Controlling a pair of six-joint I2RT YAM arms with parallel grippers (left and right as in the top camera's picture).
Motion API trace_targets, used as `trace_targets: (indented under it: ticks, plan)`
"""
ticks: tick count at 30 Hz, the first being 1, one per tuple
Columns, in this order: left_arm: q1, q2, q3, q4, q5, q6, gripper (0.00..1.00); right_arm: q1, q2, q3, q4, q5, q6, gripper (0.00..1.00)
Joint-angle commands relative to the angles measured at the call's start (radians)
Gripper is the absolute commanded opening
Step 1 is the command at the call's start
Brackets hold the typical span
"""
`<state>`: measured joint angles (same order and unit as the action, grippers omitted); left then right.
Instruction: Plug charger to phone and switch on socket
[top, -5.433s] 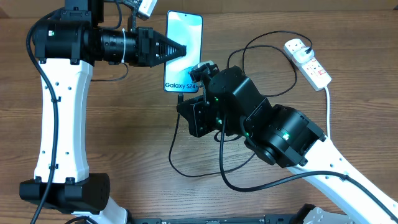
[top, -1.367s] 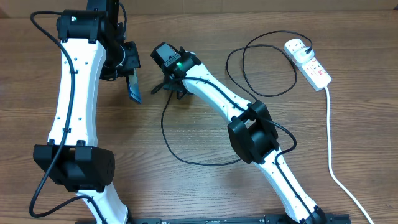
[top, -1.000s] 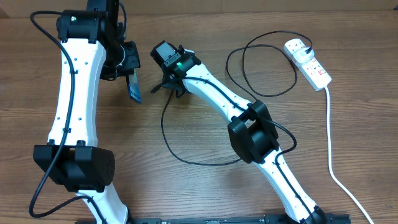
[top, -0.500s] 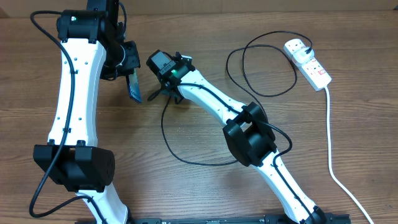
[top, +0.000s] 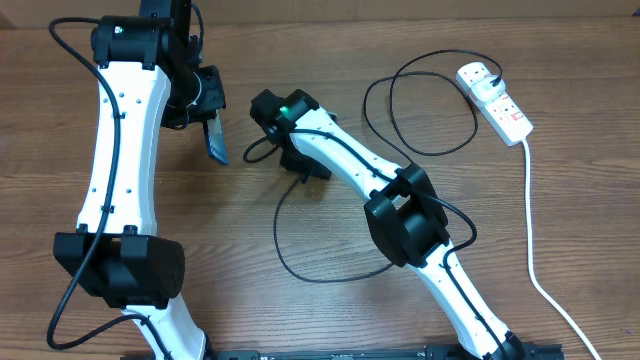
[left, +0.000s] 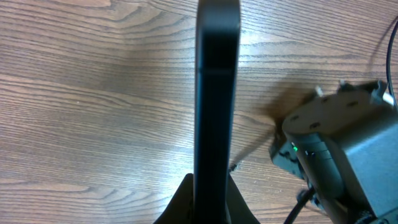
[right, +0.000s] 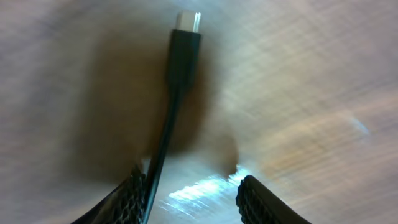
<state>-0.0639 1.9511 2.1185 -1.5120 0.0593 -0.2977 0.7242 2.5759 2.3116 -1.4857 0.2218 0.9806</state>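
Note:
My left gripper is shut on the phone, holding it edge-on above the table at the upper left. In the left wrist view the phone is a dark upright bar rising from the gripper. The charger cable loops over the table's middle and runs to the socket at the far right. My right gripper hangs low over the cable, right of the phone. In the right wrist view its jaws stand apart; the charger plug lies ahead, and its cable runs along the left finger.
The socket's white cord runs down the right side of the table to the front edge. The black cable makes a second loop left of the socket. Both white arms reach across the wooden table.
My right gripper has swung down and right, away from the phone, and its jaws have opened partway. The cable loop on the table stayed about where it was. The left arm moved lower and turned the phone.

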Motion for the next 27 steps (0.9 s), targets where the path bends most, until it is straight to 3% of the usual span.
trace_targets:
  ticks: [1, 10, 19, 25, 27]
  plan:
    - [0.005, -0.007, 0.01, 0.005, 0.013, -0.018, 0.04, -0.004, 0.04, -0.041, -0.055, -0.044, 0.044, 0.48]
    - [0.005, -0.007, 0.01, 0.005, 0.012, -0.017, 0.04, -0.063, 0.031, 0.05, -0.063, -0.076, 0.034, 0.44]
    - [0.005, -0.007, 0.01, 0.006, 0.011, -0.016, 0.04, -0.187, 0.007, 0.068, 0.014, -0.251, -0.073, 0.5]
    - [0.004, -0.007, 0.01, 0.013, 0.012, -0.017, 0.04, -0.168, 0.007, 0.063, 0.01, -0.248, -0.073, 0.49]
    - [0.004, -0.007, 0.01, 0.014, 0.013, -0.017, 0.04, -0.149, 0.007, 0.063, 0.009, -0.242, -0.072, 0.44]
